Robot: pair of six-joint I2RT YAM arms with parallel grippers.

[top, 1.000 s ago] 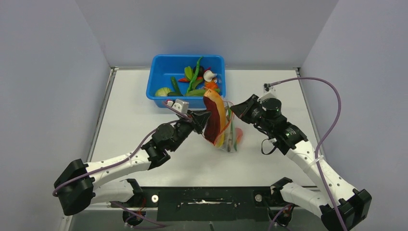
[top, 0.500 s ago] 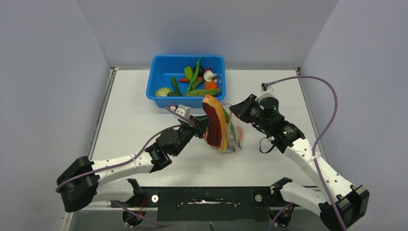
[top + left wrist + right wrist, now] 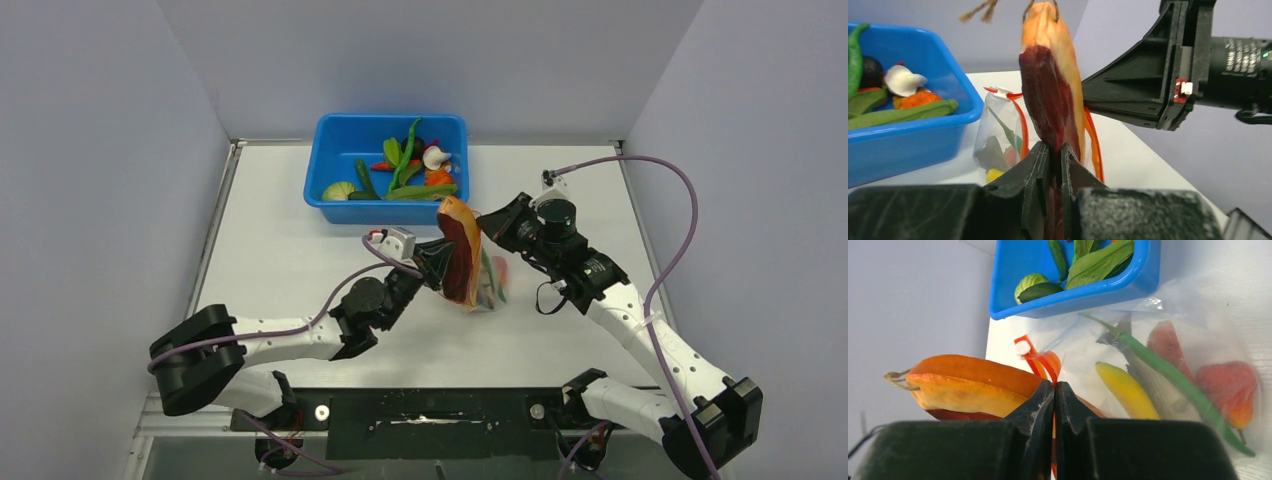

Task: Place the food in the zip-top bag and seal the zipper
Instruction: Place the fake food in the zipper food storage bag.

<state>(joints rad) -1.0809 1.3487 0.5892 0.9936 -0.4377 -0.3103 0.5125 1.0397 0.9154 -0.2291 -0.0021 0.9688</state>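
Left gripper (image 3: 437,262) (image 3: 1052,150): jaws nearly closed, pinching the slab of cured meat near its middle between its 2 fingers.
Right gripper (image 3: 487,228) (image 3: 1054,387): jaws fully closed, clamped on the zipper (image 3: 1040,360) (image 3: 1020,120) at the bag's mouth; the red-orange strip runs down between the 2 fingers.
Slab of cured meat: held on end and lifted off the table (image 3: 270,230), orange skin toward the right gripper, dark red face toward the left arm, string loop at its top. It sits at the bag's mouth, between the 2 grippers; how far it has entered I cannot tell.
Zip-top bag (image 3: 487,290) (image 3: 1168,320) (image 3: 993,130): hanging from the right gripper, its lower part on the table just in front of the blue tub (image 3: 330,135) (image 3: 1148,270).
Inside the bag: 1 yellow banana (image 3: 1125,387), 1 grey fish (image 3: 1160,400), 1 long green pod (image 3: 1168,372), 2 red foods (image 3: 1230,387).
Blue tub: at the far side of the table, holding green leaves, pods and other toy foods.
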